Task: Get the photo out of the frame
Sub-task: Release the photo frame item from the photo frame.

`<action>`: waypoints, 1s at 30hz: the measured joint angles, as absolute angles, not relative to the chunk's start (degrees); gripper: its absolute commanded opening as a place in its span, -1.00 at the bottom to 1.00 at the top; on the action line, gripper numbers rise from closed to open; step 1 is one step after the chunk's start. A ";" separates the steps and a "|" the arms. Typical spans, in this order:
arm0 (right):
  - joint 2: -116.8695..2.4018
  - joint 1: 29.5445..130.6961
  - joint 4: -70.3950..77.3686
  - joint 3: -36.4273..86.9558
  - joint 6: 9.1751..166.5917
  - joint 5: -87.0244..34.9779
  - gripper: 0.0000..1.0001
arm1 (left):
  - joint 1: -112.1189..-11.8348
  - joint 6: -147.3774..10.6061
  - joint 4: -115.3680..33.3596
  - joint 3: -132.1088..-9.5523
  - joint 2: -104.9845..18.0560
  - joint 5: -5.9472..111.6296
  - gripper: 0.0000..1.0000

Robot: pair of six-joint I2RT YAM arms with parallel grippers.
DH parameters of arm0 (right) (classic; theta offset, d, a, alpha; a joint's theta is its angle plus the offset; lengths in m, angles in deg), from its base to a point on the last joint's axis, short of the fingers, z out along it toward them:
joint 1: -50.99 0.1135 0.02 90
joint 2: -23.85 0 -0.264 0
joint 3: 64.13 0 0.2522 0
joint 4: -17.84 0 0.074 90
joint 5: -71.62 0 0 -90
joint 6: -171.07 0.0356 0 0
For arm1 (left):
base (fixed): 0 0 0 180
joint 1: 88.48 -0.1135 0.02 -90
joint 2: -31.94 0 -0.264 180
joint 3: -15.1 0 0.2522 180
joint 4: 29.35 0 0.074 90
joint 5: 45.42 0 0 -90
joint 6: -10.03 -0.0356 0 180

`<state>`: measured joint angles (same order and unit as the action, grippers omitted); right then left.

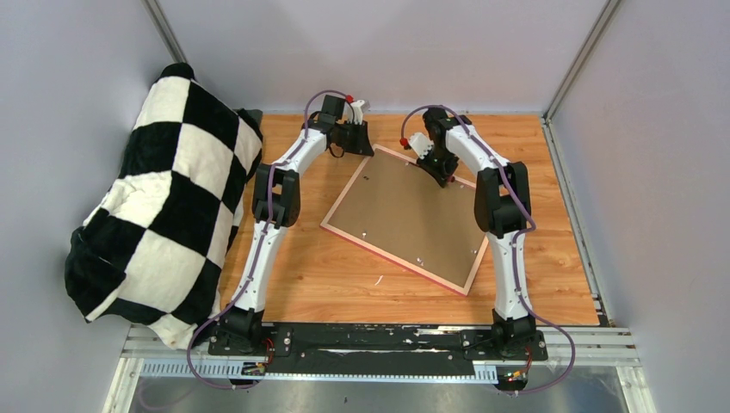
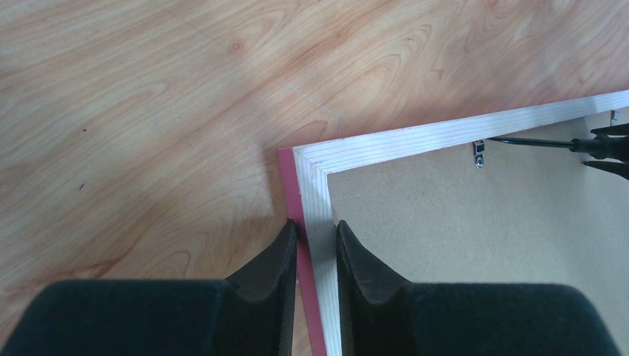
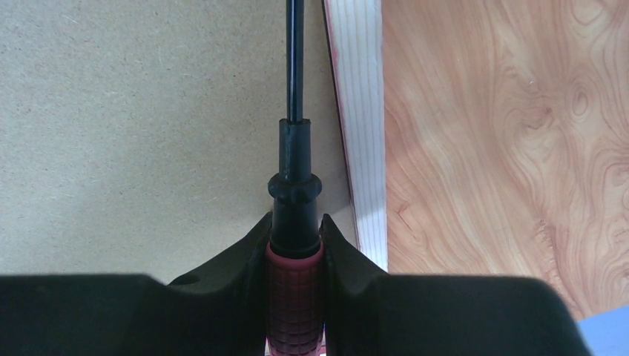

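Black jaws of the left gripper (image 2: 315, 231) are closed almost fully on the pale rail of the pink-edged rectangular wooden frame (image 1: 396, 261), close to its far-left corner, one jaw outside and one inside. The jaws of the right gripper (image 3: 295, 222) are clamped on the red ribbed handle of a black-shafted screwdriver (image 3: 295, 170). Its tip reaches a small metal tab (image 2: 479, 153) on the far rail of the frame.

The frame lies face down and turned at an angle on the light wooden desk (image 1: 344, 288), with the plain brown cardboard backing board (image 1: 409, 211) up. The thin printed photo cannot be seen; I judge it lies under this board.

The photo will likely be light, flexible and easy to crease, so I would take it by one free edge only when the board is off. The frame seems stiff.

On the near and right sides of the frame the desk has open room. The black-and-white checked soft cushion (image 1: 163, 198) is on the left of the frame, and the walls stand close behind it.
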<state>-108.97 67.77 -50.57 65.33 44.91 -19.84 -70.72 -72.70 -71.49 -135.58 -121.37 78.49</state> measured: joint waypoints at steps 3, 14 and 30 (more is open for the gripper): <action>-109.08 67.77 -50.57 65.50 45.02 -19.99 -1.00 | -70.72 -72.68 -71.49 -135.58 -121.40 78.51 -0.92; -109.54 70.85 -46.13 66.58 45.76 -28.49 -1.00 | -70.65 -72.68 -71.23 -135.61 -121.61 79.58 -0.92; -107.90 71.18 -45.22 66.42 46.74 -15.88 -1.00 | -70.56 -72.68 -71.12 -135.61 -121.68 80.33 -0.92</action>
<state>-107.90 71.18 -45.22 66.42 46.74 -15.88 -70.56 -72.68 -71.12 -135.61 -121.68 80.33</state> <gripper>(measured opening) 0.272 0.214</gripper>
